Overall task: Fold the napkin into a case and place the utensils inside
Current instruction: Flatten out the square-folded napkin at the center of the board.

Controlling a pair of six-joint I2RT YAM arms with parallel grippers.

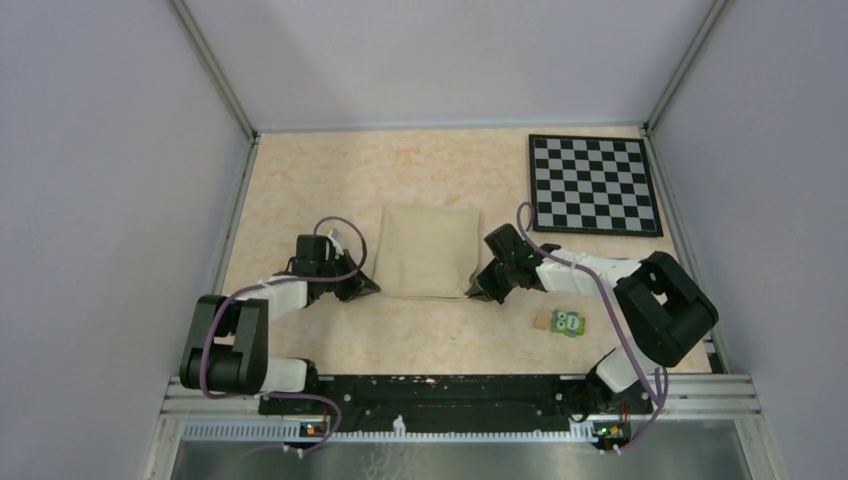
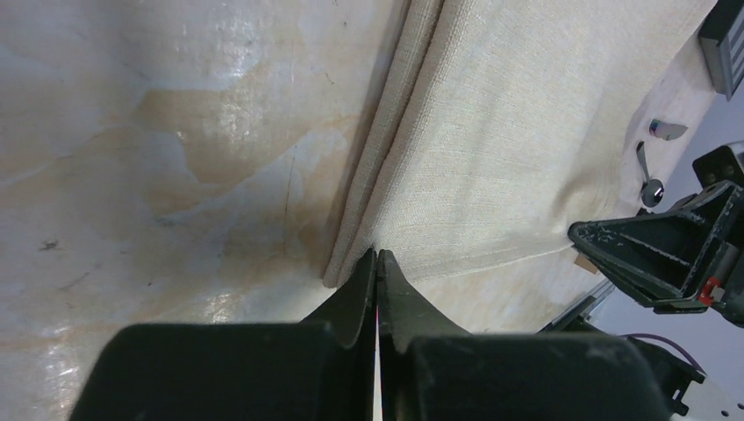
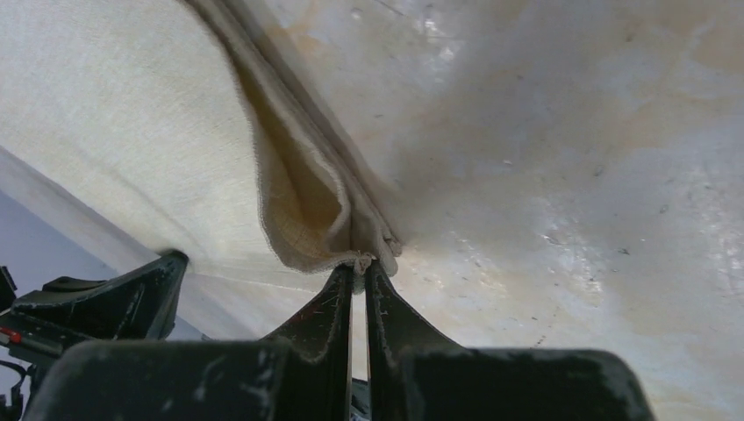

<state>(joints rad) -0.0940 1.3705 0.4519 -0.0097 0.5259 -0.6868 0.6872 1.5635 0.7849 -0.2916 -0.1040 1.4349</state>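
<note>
The beige napkin [image 1: 430, 250] lies folded in layers in the middle of the table. My left gripper [image 1: 366, 286] is shut, its tips [image 2: 377, 256] touching the napkin [image 2: 491, 132] at its near left corner; no cloth shows between the jaws. At the near right corner, my right gripper [image 1: 481, 291] is shut on the layered edge and lifts the napkin [image 3: 298, 210] a little at the fingertips [image 3: 360, 267]. Two utensils show only in the left wrist view, past the napkin's far side: a purple-tinted piece [image 2: 667, 130] and a thin dark one [image 2: 641, 160].
A black-and-white chessboard [image 1: 593, 185] lies at the back right. A small green block with white dots [image 1: 570, 323] and a tan cube [image 1: 541, 321] sit near the right arm. Metal rails edge the table on both sides.
</note>
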